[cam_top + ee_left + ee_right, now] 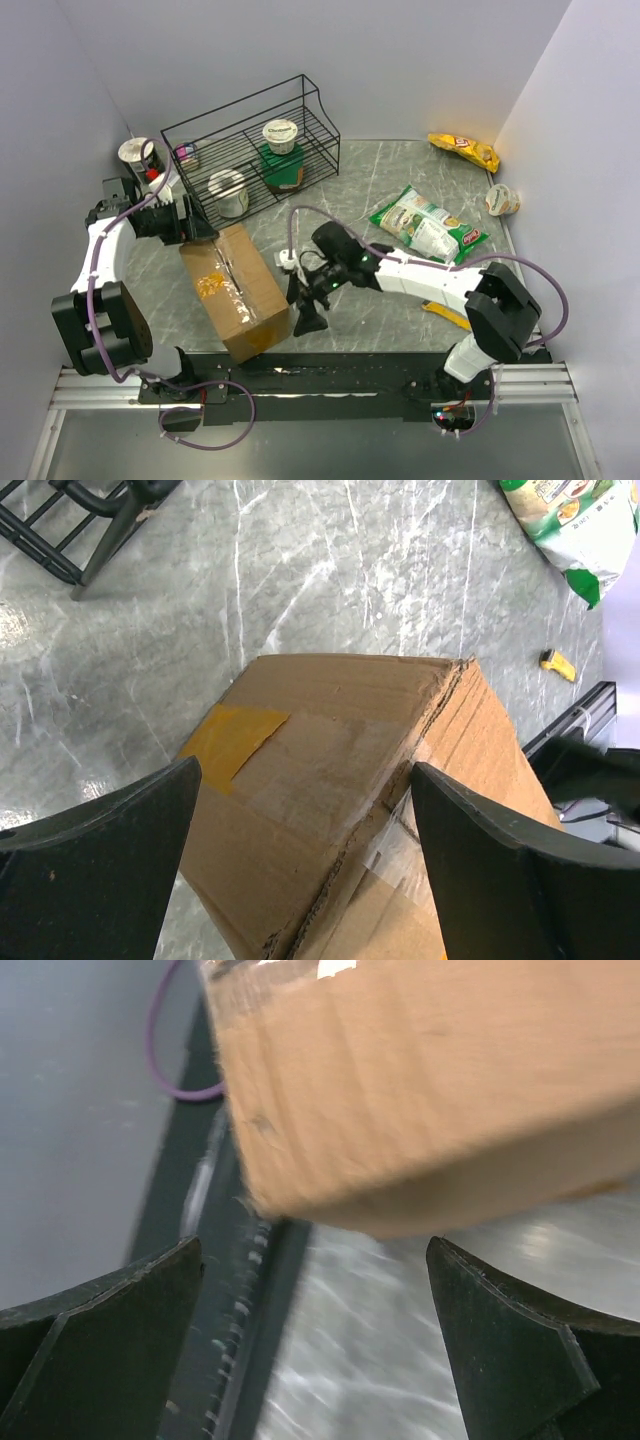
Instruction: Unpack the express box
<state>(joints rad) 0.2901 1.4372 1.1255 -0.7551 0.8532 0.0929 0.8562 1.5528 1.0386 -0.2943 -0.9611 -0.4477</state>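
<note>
The large brown corrugated cardboard express box, taped and yellow-labelled, lies slantwise on the grey marbled table, lower left of centre in the overhead view. The left gripper is spread wide, with the box's upper end between its fingers. The right gripper, also released and empty, faces the box's lower-right end.

A black wire rack holds two lidded cups; a green snack bag, a yellow bag and a tipped cup lie well apart.
</note>
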